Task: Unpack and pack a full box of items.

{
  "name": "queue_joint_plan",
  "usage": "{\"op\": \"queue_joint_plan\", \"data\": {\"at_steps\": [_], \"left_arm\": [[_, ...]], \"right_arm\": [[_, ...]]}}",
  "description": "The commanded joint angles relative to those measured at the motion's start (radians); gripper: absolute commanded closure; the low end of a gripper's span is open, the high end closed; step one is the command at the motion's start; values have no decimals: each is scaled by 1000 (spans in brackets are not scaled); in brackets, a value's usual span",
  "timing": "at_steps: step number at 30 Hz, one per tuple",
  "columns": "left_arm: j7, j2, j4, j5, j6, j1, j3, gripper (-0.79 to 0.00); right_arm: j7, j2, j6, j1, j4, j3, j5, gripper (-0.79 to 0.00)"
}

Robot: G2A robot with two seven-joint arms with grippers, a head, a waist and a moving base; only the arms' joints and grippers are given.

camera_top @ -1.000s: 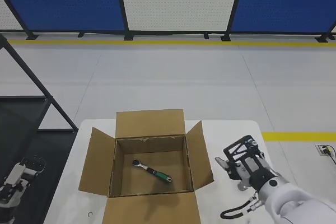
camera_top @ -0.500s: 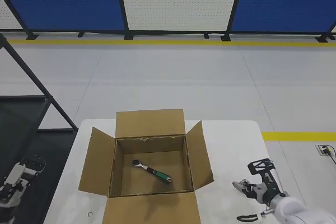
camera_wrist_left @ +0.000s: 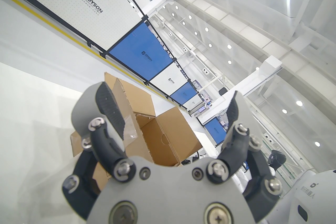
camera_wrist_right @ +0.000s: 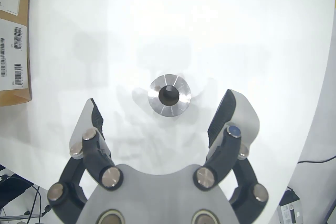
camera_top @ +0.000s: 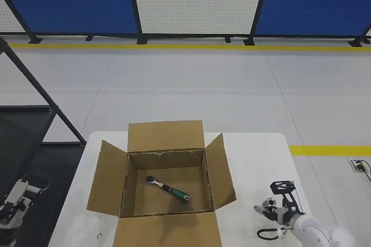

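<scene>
On the white table (camera_top: 260, 154) the open box (camera_top: 166, 136) holds a ratchet (camera_top: 167, 188). At its four o'clock the right gripper (camera_wrist_right: 160, 100), jaws wide, hovers over a socket (camera_wrist_right: 181, 93); the left gripper (camera_wrist_left: 168, 89), also wide, hangs at eight o'clock

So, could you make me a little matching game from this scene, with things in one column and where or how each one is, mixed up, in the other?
Things:
1. ratchet wrench
2. metal socket
3. cardboard box
4. left pincer

Places or states:
A. flaps folded open, standing on the table
B. open and empty, beside the table
C. lying inside the cardboard box
D. on the bare table, under the open right pincer

Pairs: 1-C, 2-D, 3-A, 4-B.
</scene>
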Motion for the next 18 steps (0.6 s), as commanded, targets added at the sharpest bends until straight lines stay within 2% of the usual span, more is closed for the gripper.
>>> {"op": "queue_joint_plan", "data": {"at_steps": [1,3,9,11,15,18], "left_arm": [[0,0,0,0,0,0,0,-785],[0,0,0,0,0,0,0,-785],[0,0,0,0,0,0,0,-785],[0,0,0,0,0,0,0,-785],[0,0,0,0,0,0,0,-785],[0,0,0,0,0,0,0,-785]], "right_arm": [[-2,1,9,14,24,-4,3,-619],[-8,2,17,26,44,-11,4,-366],[-37,5,29,49,91,-23,17,-139],[-43,6,31,57,105,-26,23,0],[-78,9,30,53,85,-28,26,0],[-71,11,45,44,19,-35,5,0]]}}
